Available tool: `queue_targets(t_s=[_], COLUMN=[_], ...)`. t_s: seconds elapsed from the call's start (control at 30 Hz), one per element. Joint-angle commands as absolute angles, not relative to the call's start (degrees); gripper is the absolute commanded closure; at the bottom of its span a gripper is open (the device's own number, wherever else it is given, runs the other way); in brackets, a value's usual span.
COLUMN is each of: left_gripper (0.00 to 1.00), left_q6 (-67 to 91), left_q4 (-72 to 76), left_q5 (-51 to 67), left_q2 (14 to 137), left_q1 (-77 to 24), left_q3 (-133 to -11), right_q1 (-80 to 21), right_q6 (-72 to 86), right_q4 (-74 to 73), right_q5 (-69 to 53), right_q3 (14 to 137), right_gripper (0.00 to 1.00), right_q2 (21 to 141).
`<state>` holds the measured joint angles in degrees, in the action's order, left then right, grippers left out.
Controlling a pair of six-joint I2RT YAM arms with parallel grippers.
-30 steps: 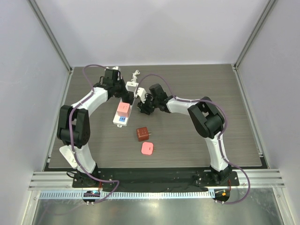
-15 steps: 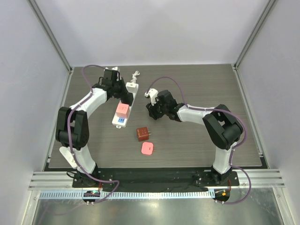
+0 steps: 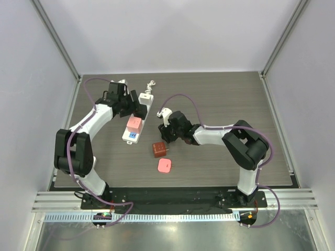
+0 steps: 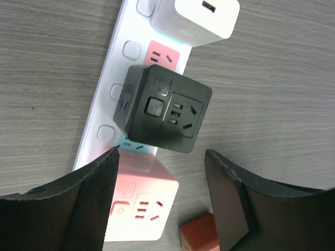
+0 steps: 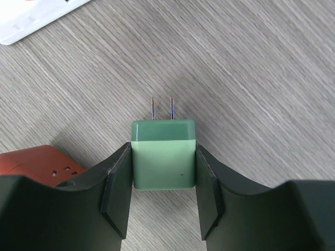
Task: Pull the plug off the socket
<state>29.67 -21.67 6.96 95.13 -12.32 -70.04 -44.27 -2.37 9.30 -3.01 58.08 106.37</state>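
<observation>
While my left claw hangs open over the power strip, three plugs are out.
White charger, black cube and pink cube sit in the strip, likely left to pull; my right claw clamps the green plug, prongs bare, over the table.

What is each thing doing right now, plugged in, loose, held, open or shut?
green plug: unplugged, clamped in the right gripper
left gripper: open, empty
black cube adapter: plugged into the power strip
pink cube adapter: plugged into it too
white charger: plugged in
red cube adapter: lying loose, unplugged
pink plug: lying loose, unplugged
</observation>
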Motion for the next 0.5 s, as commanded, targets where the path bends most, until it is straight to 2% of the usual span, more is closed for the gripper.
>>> queue_targets(t_s=[0.0,0.3,0.43,0.47], left_gripper=[0.32,0.31,0.31,0.31], left_q6=[30.23,33.40,32.96,32.78], left_q4=[-21.88,-20.83,-21.00,-21.18], left_q5=[8.09,12.57,11.96,11.52], left_q2=[92.28,94.31,92.99,92.47], left_q1=[-11.17,-5.02,-4.22,-4.04], left_q3=[-69.52,-69.00,-68.56,-68.47], right_q1=[-45.17,-46.14,-46.32,-46.23], right_q6=[1.22,5.88,8.17,8.52], right_q4=[13.10,10.99,9.41,9.14], right_q5=[-0.62,3.95,7.55,8.17], right_q3=[57.74,58.62,59.50,59.59], right_gripper=[0.75,0.46,0.26,0.25], right_q2=[105.03,104.50,103.45,103.19])
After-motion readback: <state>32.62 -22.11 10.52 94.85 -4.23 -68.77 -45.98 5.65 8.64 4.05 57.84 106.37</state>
